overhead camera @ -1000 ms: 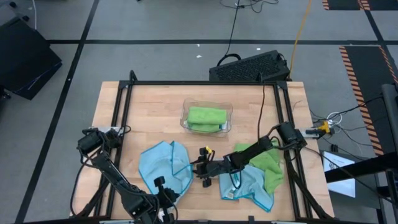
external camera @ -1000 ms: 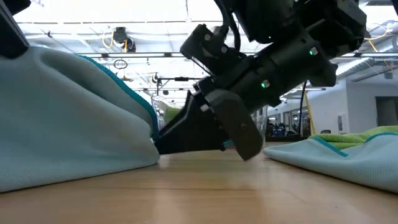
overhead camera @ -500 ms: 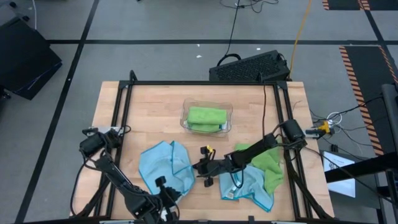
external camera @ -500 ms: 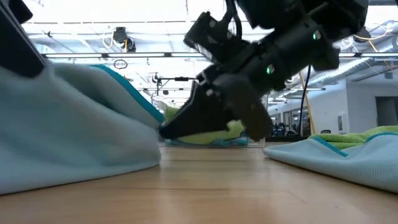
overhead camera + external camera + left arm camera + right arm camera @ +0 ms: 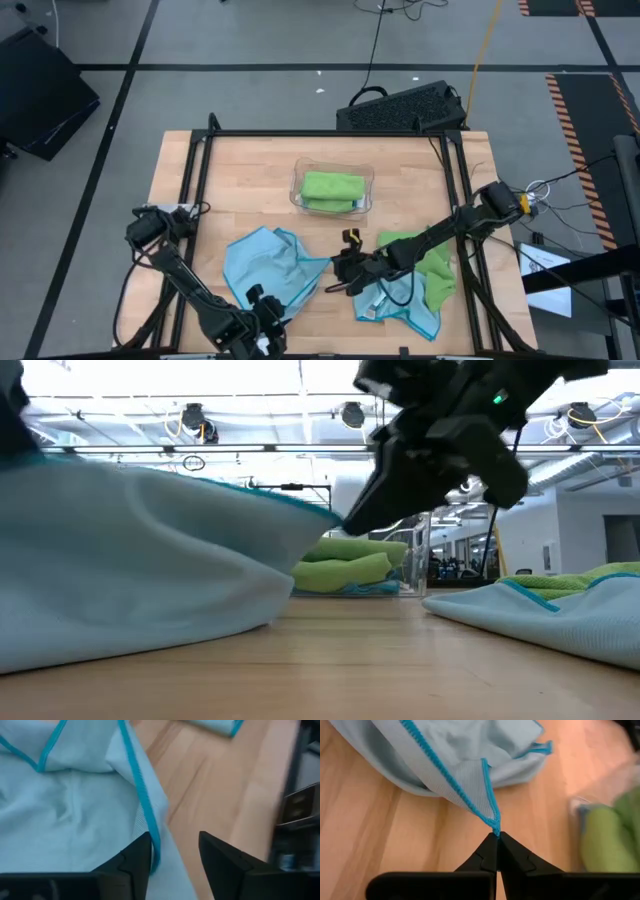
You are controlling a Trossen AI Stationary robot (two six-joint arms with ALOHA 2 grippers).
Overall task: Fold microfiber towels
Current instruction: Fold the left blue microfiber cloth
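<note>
A: What is changing right now?

B: The right tool [image 5: 496,836] is now clenching the corner of the light blue towel [image 5: 268,268] and drawing it slightly rightward, toward the crumpled towels under the right arm. A second ago its fingers were spread beside that corner; now they are pinching the teal-stitched tip, and the towel's edge is stretching out into a point.

A: And the left side?

B: The left tool [image 5: 174,851] is sitting at the near edge of the same towel with its fingers parted. It was clenched a second ago and is letting go, so I am reading it as released, though the hem is lying between its fingers and I am not sure the cloth is fully free.

A: Where are the other towels?

B: 1 lime green towel is lying folded in the clear tray [image 5: 297,195] at the middle of the tabletop. Another lime green towel [image 5: 430,262] and a 2nd light blue towel [image 5: 400,298] are lying crumpled together under the right arm.

A: What is that meaning for the task?

B: I am judging that the hold is passing from left to right, so the blue towel is being spread flat before any fold. No fold is started on it yet.
</note>
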